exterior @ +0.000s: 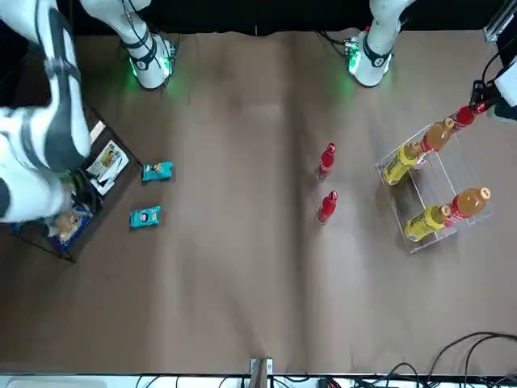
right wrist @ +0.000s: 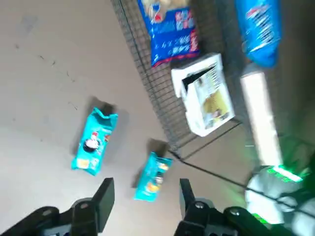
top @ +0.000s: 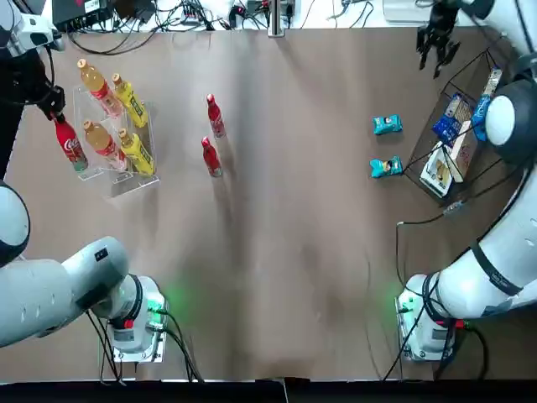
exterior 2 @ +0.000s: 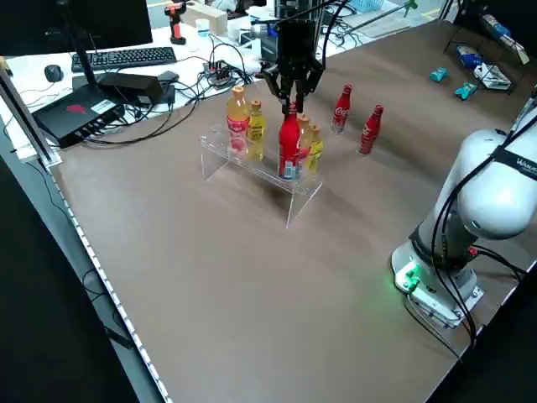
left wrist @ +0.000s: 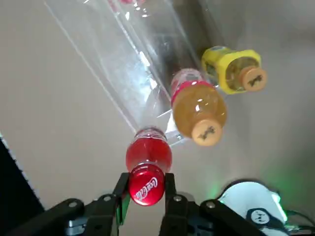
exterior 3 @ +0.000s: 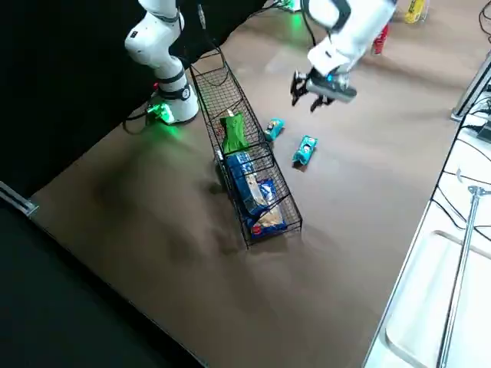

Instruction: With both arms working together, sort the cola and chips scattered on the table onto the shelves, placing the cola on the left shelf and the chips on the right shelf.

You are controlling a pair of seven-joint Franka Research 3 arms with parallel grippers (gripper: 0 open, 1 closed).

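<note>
Left tool (left wrist: pixel 146 196) grips the slim red cola bottle (exterior 2: pixel 289 144) by its cap at the clear acrylic left shelf (exterior 2: pixel 252 164); seat it upright before releasing; right tool (right wrist: pixel 142 196) hangs wide above two teal chip packets (top: pixel 387 125).

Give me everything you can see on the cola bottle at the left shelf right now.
The cola is a slim red bottle with a red cap and white script on its body and cap top. It stands upright at the front end of the clear left shelf, beside an orange bottle. The left hand is directly above it, a finger on each side of the cap, which fills the gap between them. It is not yet let go.
</note>
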